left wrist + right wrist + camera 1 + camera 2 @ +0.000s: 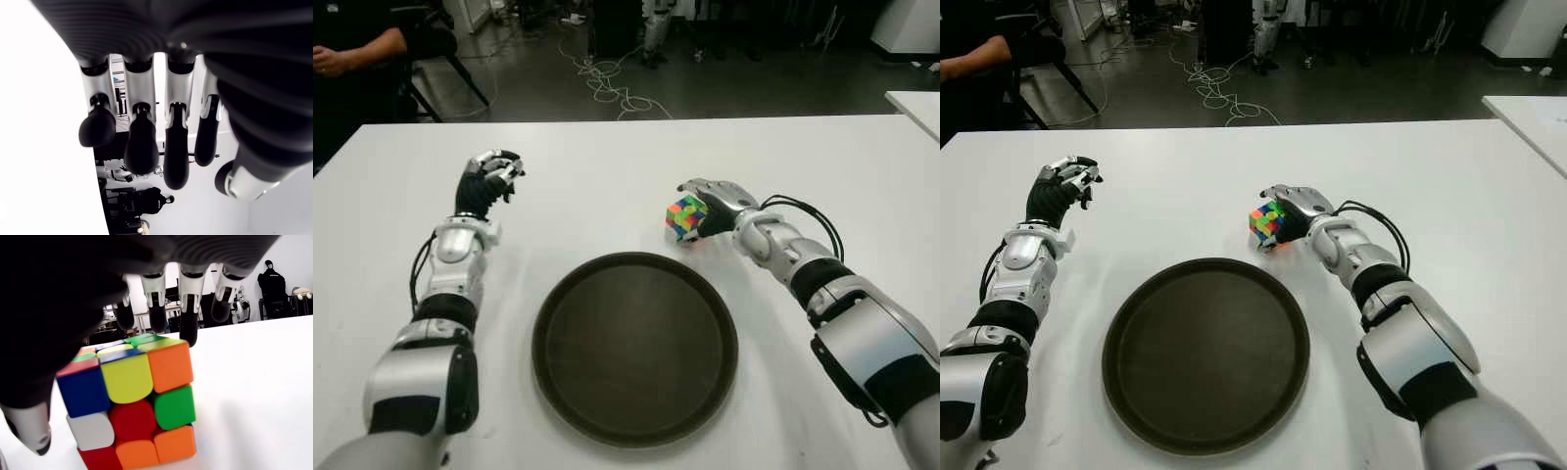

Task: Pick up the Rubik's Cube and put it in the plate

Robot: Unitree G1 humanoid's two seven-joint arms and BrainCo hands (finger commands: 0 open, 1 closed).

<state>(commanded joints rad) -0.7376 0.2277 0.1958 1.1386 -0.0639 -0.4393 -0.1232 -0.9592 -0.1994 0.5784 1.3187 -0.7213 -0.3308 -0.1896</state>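
Two hands show over the white desk [607, 166], and only the right hand [713, 202] is at the Rubik's Cube [686, 217]. Its silver-and-black fingers [188, 308] arch over the cube's top, the dark rounded tips hanging just past the far edge, while the thumb [29, 428] drops beside the cube's near corner; whether the pads actually press the cube cannot be told, and the cube sits on the desk. The cube is glossy plastic with rounded stickers, scrambled: yellow, blue, orange, green, red and white squares face the wrist camera. It stands flat on one face, turned so that a vertical edge points toward the plate, and being a cube it has no long axis.

From the plate [635, 348], the cube lies at about one o'clock, just off the rim and not touching it. The plate is a round, dark brown tray with a low raised lip and a smooth matte floor, and it holds nothing.

The left hand [489, 179] shows at about ten o'clock from the plate, well apart from it, its black ribbed palm and silver knuckles raised, the fingers [140, 147] loosely curled around nothing. The desk surface is smooth and plain white.

Beyond the desk's far edge lies a dark floor with a tangle of pale cables [605, 80], and a person's forearm [352, 51] shows at the far left corner.
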